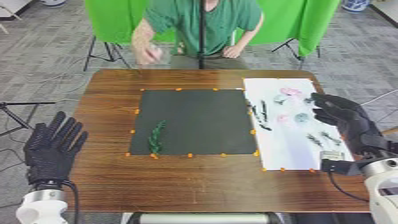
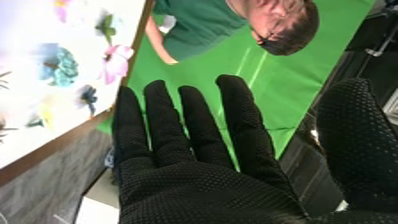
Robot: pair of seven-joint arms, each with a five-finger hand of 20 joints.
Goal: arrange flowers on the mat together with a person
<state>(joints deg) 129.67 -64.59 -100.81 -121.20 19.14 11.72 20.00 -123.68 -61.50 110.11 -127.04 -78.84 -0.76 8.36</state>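
Since the pink flower [image 1: 290,92], at twelve o'clock on the white sheet [image 1: 282,152], should be light and easily crushed (we suspect thin fabric), we'd pinch it beneath the petals [image 2: 115,64]. Those look broad and pale. Our right fingers [image 2: 167,125] and left fingers [image 1: 40,135] are extended, holding nothing.

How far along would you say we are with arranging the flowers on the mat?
It looks barely begun: one green sprig lies on the dark mat. Neither the right hand nor the left hand holds anything; whether the person's raised hand does, I cannot tell. Left to place, it seems, are the pink flowers and dark sprigs on the white sheet.
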